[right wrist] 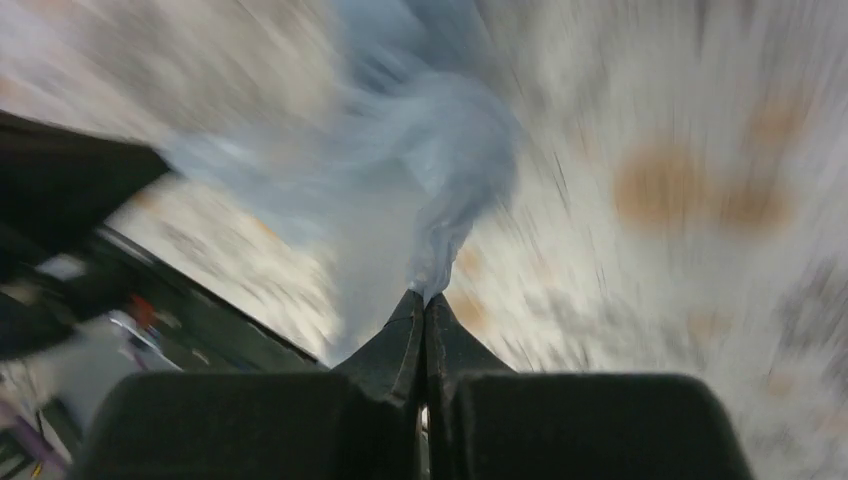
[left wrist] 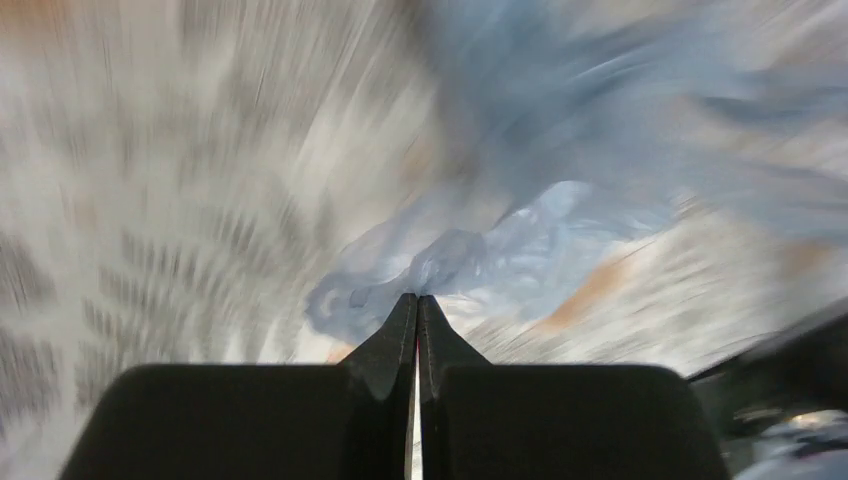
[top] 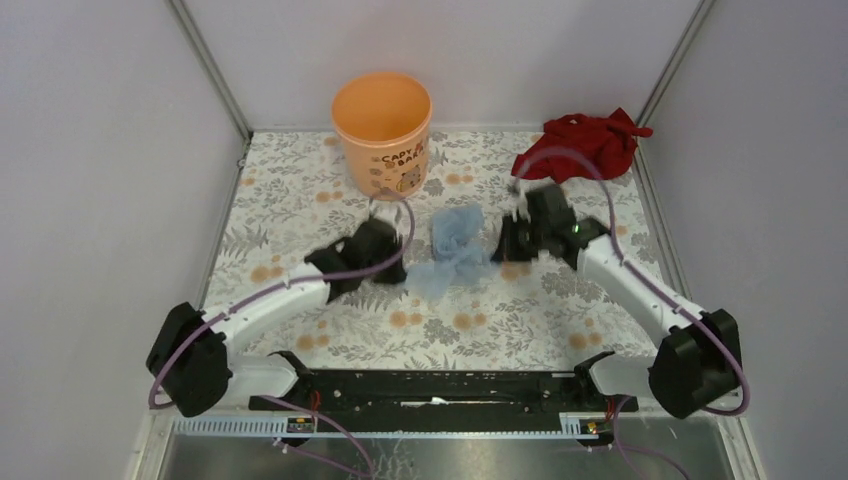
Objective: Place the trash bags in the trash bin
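Observation:
The pale blue translucent trash bag [top: 455,250] is held up crumpled above the floral table between my two grippers. My left gripper [top: 400,270] is shut on the bag's lower left edge; in the left wrist view the closed tips [left wrist: 418,297] pinch the blue film [left wrist: 500,250]. My right gripper [top: 498,245] is shut on the bag's right side; in the right wrist view the closed tips [right wrist: 425,297] hold a twisted strand of the film [right wrist: 440,150]. Both wrist views are blurred by motion. The orange trash bin [top: 381,130] stands upright and open at the back, left of centre, apart from the bag.
A dark red cloth [top: 585,143] lies bunched in the back right corner. Grey walls and metal posts close in the table on three sides. The black rail [top: 440,390] with the arm bases runs along the near edge.

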Controlling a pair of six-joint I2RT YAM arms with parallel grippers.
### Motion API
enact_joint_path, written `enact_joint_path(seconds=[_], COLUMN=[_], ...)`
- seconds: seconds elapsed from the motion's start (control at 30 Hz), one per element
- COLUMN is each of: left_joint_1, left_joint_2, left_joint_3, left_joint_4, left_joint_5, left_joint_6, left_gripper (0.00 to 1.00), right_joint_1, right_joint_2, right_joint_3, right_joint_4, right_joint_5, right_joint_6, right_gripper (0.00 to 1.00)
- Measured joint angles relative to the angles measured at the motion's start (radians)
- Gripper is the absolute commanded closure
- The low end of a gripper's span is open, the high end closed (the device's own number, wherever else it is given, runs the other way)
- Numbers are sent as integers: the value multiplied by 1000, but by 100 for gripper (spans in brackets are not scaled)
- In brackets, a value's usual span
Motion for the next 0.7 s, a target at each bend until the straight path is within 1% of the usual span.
enact_joint_path(seconds=[0.03, 0.07, 0.1, 0.13, 0.17, 0.2, 0.23, 0.27, 0.3, 0.37, 0.43, 0.5, 0.6, 0.67, 0.7], left_joint_1=[29, 45, 52, 55, 53, 50, 46, 40, 37, 40, 63, 87, 103, 104, 104], left_joint_2=[11, 29, 47, 69, 76, 68, 36, -25, -77, -200, -311, -349, -313, -292, -292], left_joint_3=[114, 248, 378, 552, 704, 787, 853, 871, 856, 761, 597, 422, 144, -3, -68], left_joint_4=[-42, -58, -51, -30, 23, 63, 116, 156, 165, 168, 180, 155, 100, 53, 24], left_joint_5=[16, 27, 39, 55, 65, 66, 59, 43, 26, -23, -66, -76, -34, 14, 43], left_joint_6=[17, 38, 58, 87, 117, 134, 154, 168, 174, 172, 149, 109, 35, -7, -26], left_gripper=[100, 100, 100, 100, 100, 100, 100, 100, 100, 100, 100, 100, 100, 100, 94], right_joint_1=[0, 0, 0, 0, 0, 0, 0, -1, 0, 0, 0, 0, 0, 0, 0], right_joint_2=[31, 56, 94, 126, 156, 157, 114, 78, 22, -122, -238, -249, -191, -160, -155], right_joint_3=[166, 275, 447, 605, 790, 872, 939, 942, 908, 752, 576, 459, 278, 137, 93], right_joint_4=[-45, -48, -48, -49, -39, -15, 32, 44, 63, 101, 114, 99, 99, 87, 72], right_joint_5=[1, 5, 8, 9, 18, 29, 47, 58, 65, 93, 115, 129, 119, 98, 92], right_joint_6=[-17, -30, -50, -69, -87, -95, -105, -107, -108, -104, -101, -101, -99, -90, -87], right_gripper=[100, 100, 100, 100, 100, 100, 100, 100, 100, 100, 100, 100, 100, 100, 100])
